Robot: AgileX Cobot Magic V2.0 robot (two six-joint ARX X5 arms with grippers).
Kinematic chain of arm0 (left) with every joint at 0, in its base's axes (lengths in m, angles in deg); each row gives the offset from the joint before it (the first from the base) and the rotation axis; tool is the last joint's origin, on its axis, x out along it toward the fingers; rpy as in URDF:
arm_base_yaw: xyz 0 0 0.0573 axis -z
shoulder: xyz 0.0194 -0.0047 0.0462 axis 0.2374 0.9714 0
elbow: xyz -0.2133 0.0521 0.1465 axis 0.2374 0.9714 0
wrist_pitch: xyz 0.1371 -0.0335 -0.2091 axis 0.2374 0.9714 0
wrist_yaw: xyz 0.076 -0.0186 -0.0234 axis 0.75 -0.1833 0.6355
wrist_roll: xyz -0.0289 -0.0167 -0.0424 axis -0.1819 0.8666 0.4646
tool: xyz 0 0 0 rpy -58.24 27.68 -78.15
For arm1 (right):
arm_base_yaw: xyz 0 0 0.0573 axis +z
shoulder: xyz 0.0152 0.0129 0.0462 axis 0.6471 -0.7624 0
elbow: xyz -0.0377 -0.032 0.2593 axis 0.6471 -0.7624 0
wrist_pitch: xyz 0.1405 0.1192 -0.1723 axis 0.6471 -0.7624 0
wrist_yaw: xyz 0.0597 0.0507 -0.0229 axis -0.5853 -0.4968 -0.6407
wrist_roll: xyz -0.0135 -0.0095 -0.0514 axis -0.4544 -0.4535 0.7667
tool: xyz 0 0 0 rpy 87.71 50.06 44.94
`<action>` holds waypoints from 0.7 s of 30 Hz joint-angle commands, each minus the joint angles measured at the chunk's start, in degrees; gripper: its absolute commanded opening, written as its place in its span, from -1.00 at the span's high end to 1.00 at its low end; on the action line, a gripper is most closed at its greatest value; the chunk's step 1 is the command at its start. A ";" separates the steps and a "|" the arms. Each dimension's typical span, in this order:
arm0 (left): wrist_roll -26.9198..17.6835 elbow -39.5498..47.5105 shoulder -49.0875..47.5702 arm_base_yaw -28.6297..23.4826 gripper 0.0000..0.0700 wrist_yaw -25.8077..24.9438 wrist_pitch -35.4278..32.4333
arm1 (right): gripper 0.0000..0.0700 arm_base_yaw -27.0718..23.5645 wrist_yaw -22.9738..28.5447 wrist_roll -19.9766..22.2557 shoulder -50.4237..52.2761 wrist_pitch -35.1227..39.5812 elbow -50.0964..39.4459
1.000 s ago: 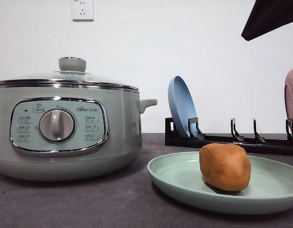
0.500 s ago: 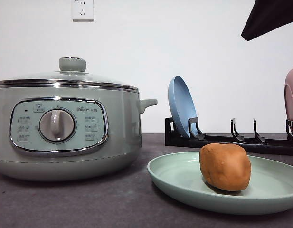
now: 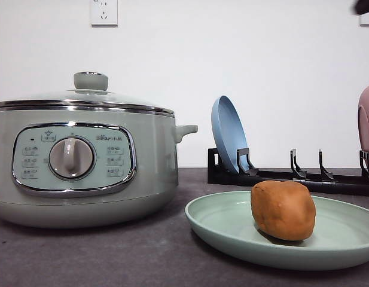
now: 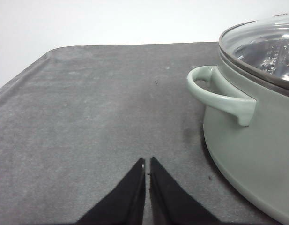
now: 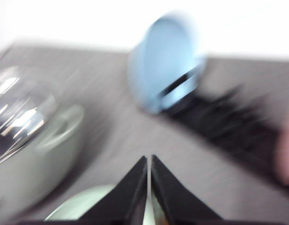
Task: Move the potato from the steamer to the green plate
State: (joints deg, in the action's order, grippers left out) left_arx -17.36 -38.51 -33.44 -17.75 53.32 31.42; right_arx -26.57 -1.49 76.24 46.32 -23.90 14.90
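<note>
1. The potato (image 3: 283, 210) sits on the green plate (image 3: 220, 224), about at the plate's centre in the front view, resting on the plate's flat floor with a small shadow under it.
2. The green plate lies flat on the dark grey surface (image 3: 112, 257), just right of the steamer (image 3: 82, 161) and apart from it.
3. The steamer stands upright with its glass lid (image 3: 82, 95) on, knob on top, dial facing the camera and its side handle pointing toward the rack.
4. Behind the plate, a black dish rack (image 3: 292, 173) holds a blue plate (image 3: 229, 134) standing on edge at its left end, and a pink plate (image 3: 368, 119) peeks in at the far right edge.
5. Left gripper (image 4: 147, 161): its two black fingers are pressed together tip to tip with nothing between them, hovering over bare surface beside the steamer's handle (image 4: 219, 96), not touching it.
6. Right gripper (image 5: 149, 159): this view is heavily blurred, yet the two dark fingers meet along a thin seam, clenched on nothing.
7. Under the right gripper's fingers a pale green rim of the plate shows, with the steamer's lid to one side and the blue plate in its rack beyond.
8. A white wall socket (image 3: 104, 12) sits high on the wall above the steamer.
</note>
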 commanded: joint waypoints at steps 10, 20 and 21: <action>0.55 0.79 -0.11 -0.14 0.97 0.11 1.45 | 1.00 -12.95 -0.01 0.69 19.38 20.45 -23.92; 0.55 0.79 -0.11 -0.14 0.97 0.11 1.45 | 1.00 -13.79 -0.04 0.67 29.29 21.45 -35.95; 0.55 0.80 -0.11 -0.13 0.97 0.11 1.45 | 1.00 -13.79 -0.02 0.66 29.75 21.01 -36.55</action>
State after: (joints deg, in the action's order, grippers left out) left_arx -17.35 -38.51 -33.44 -17.75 53.32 31.42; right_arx -40.34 -1.52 76.48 75.82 -3.55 -21.24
